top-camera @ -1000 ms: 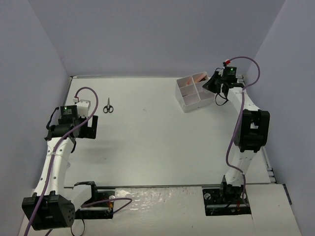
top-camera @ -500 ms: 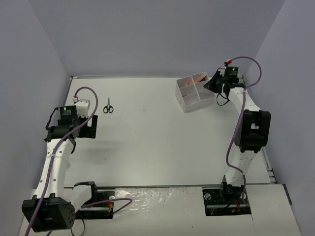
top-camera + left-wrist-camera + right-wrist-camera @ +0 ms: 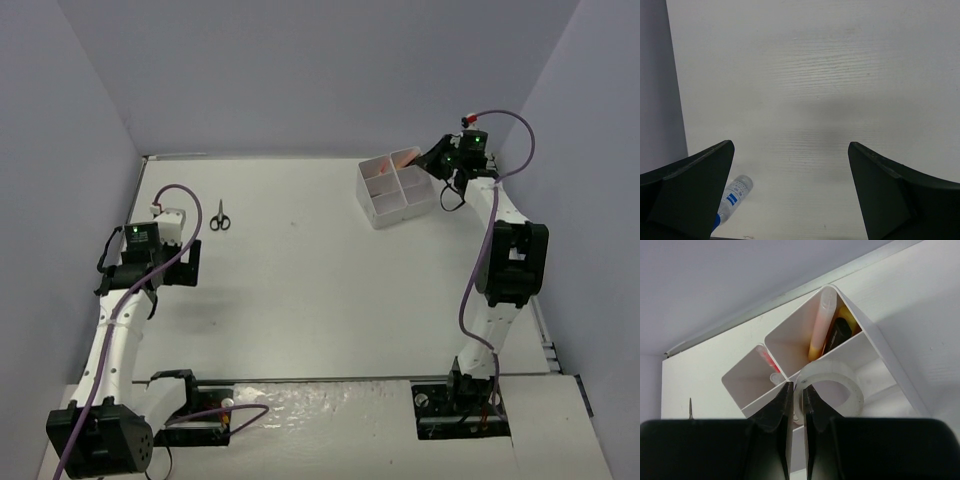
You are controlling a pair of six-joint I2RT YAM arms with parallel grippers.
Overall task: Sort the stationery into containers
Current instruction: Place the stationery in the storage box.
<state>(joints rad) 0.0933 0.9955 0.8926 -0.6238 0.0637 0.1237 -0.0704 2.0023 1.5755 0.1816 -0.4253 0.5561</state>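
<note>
The white organiser box (image 3: 373,206) stands at the table's far right. My right gripper (image 3: 434,160) hovers at its right side, shut on the white tape ring (image 3: 836,371), which hangs over a near compartment. In the right wrist view my right gripper (image 3: 798,388) pinches the ring's left wall. A peach highlighter (image 3: 819,327) and an orange-black highlighter (image 3: 841,332) lean in the far compartment of the box (image 3: 790,335), a pink pen (image 3: 766,359) in the one to its left. Small black scissors (image 3: 219,216) lie at far left. My left gripper (image 3: 184,264), near them, is open and empty (image 3: 791,145).
A small clear tube with a blue label (image 3: 735,194) lies on the table by my left gripper's left finger. The side wall (image 3: 657,85) runs close along the left. The box sits close to the back wall's edge strip (image 3: 765,305).
My right gripper has shifted slightly back and up with the tape ring, still over the box. My left arm has barely moved.
</note>
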